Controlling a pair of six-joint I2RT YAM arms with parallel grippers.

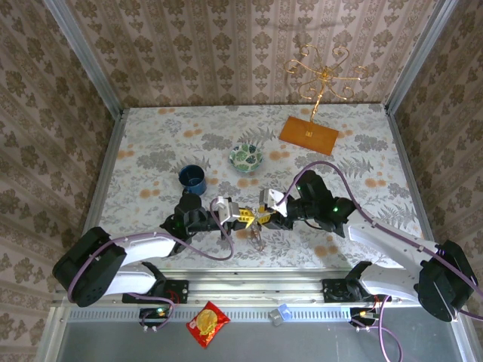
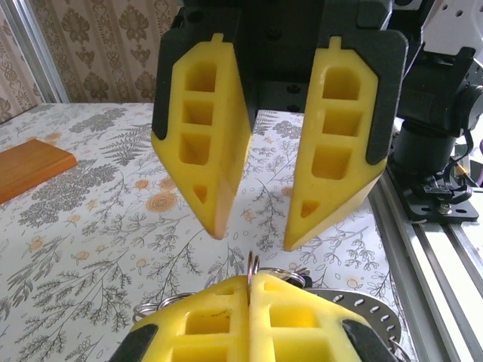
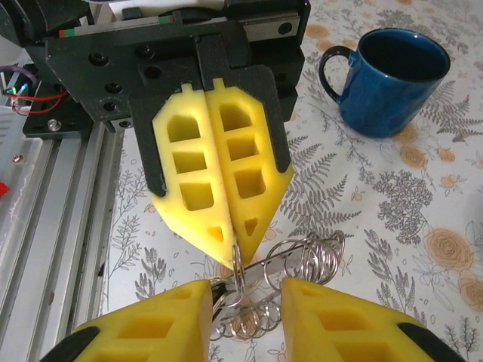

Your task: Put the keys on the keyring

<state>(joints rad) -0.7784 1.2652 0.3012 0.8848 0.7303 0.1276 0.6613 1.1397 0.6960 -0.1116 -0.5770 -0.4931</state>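
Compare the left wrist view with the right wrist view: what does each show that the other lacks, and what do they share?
The left wrist view has the orange board and the right gripper head-on, jaws apart. The right wrist view has the blue mug and the left gripper head-on, jaws shut on the metal ring bundle. Both share that bundle, the floral tablecloth and the aluminium rail.

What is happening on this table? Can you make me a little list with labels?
left pincer: shut, pinching one thin ring of the wire rings
right pincer: open, facing the left one, tips either side of the rings
blue mug: upright on the table, beyond the pincers
patterned bowl: farther back, apart from the mug
orange board: flat, far right side
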